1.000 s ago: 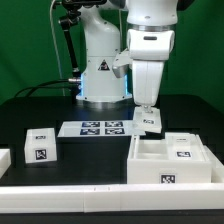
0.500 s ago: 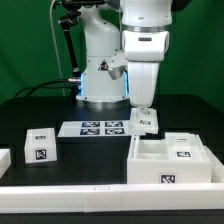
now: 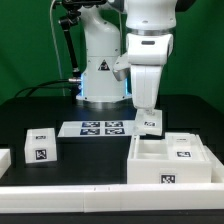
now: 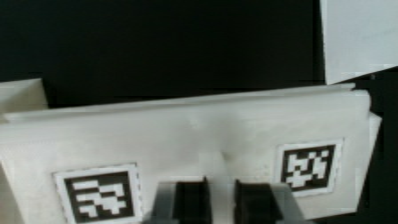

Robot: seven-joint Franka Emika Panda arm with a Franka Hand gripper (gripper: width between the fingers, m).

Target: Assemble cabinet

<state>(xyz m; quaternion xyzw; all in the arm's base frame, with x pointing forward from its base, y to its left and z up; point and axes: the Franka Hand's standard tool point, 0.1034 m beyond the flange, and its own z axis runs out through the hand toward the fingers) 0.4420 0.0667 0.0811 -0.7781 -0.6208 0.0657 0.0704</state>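
The cabinet (image 3: pixel 168 162) is a white open box with inner walls at the front of the exterior view's right; its front face carries a black-and-white tag. Just behind its back left corner my gripper (image 3: pixel 146 108) points straight down, shut on the thin ridge in the middle of a white tagged piece (image 3: pixel 150 123). In the wrist view that piece (image 4: pixel 196 130) fills the frame as a wide white face with two tags, and the gripper (image 4: pixel 226 203) pinches its middle ridge between dark fingers (image 4: pixel 185 203). Whether the piece touches the table is hidden.
A small white drawer block (image 3: pixel 40 146) with tags stands at the exterior view's left. The marker board (image 3: pixel 95 128) lies flat in the middle, in front of the robot base (image 3: pixel 100 70). A long white rail (image 3: pixel 90 196) runs along the front edge.
The arm swayed slightly toward the exterior view's left and came back, with the white piece still in the grip. Nothing else moved.
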